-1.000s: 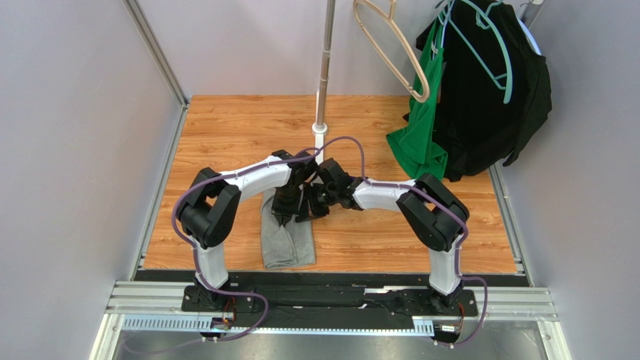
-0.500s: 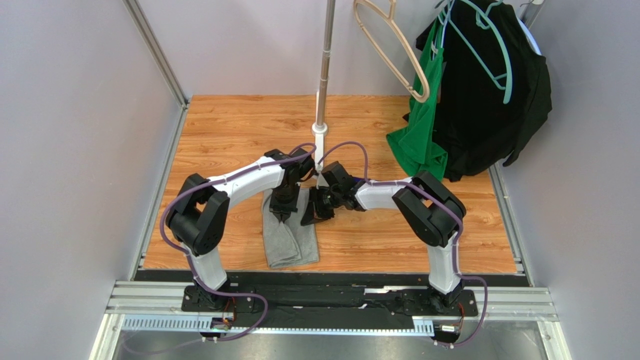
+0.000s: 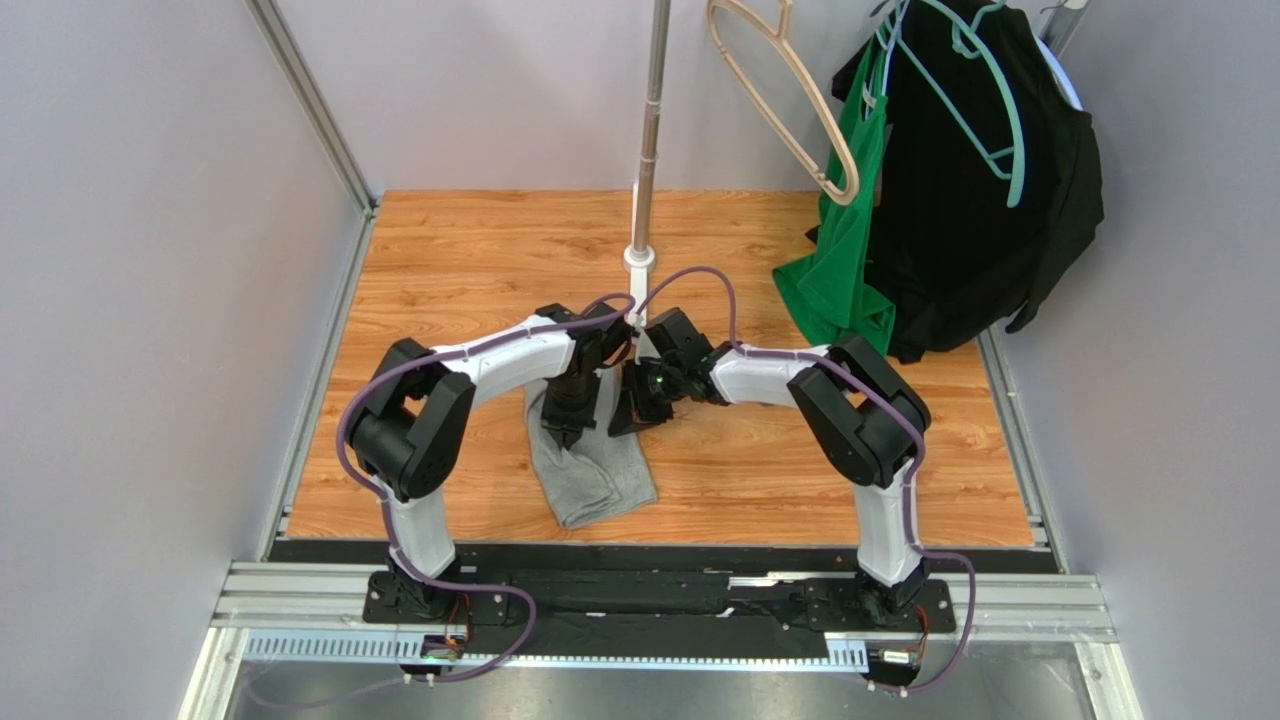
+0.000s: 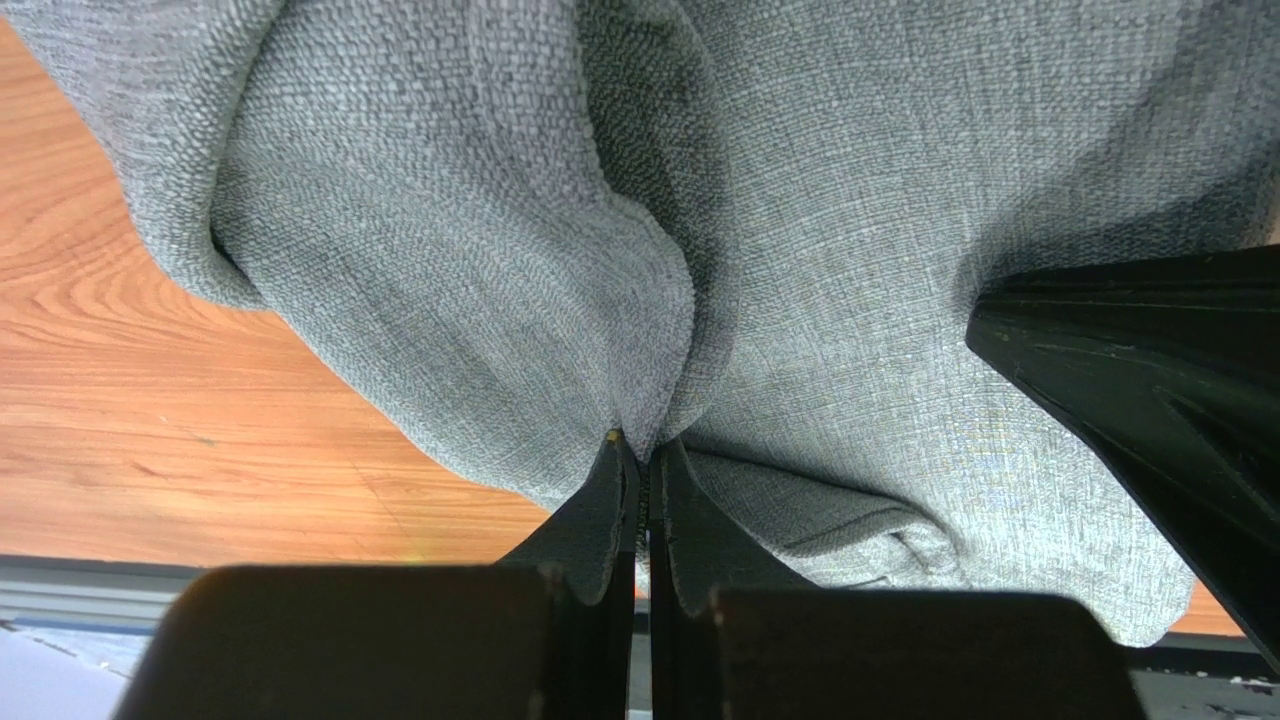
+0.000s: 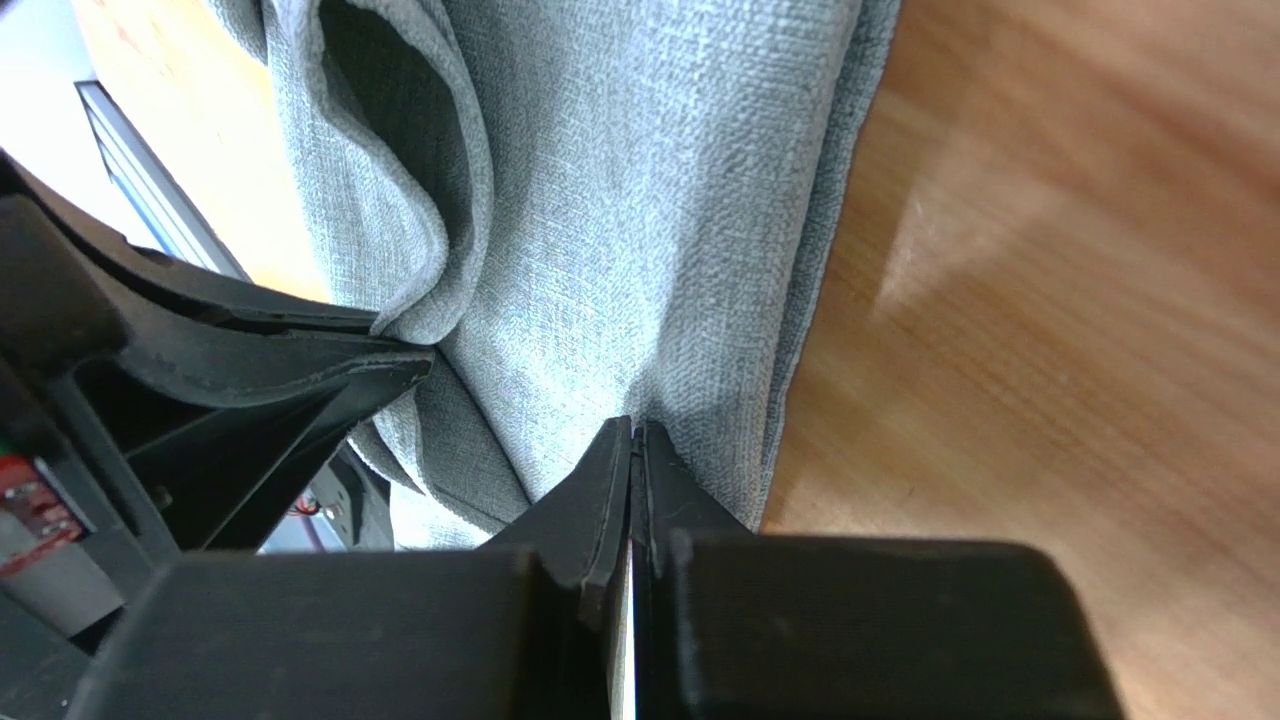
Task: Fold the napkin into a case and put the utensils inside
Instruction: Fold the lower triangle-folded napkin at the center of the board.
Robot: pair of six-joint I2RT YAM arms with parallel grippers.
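Note:
The grey napkin [image 3: 589,477] lies as a long, narrow, layered strip under both grippers near the table's middle, resting on the wood. My left gripper [image 3: 564,431] is shut on a pinch of the cloth [image 4: 496,255], jaws pressed together [image 4: 649,450]. My right gripper [image 3: 628,417] is shut on the cloth's edge [image 5: 661,225], jaws closed [image 5: 634,435]. The two grippers are close together, side by side. The utensils are out of view.
A metal stand pole [image 3: 646,165] rises just behind the grippers. A green garment [image 3: 842,255] and a black garment [image 3: 977,180] hang at the back right, with a beige hanger [image 3: 796,105]. Grey walls border the wooden table [image 3: 451,255].
The right gripper moved slightly toward the back with the cloth. The strip's lower end swung to the right and now lies at a slant.

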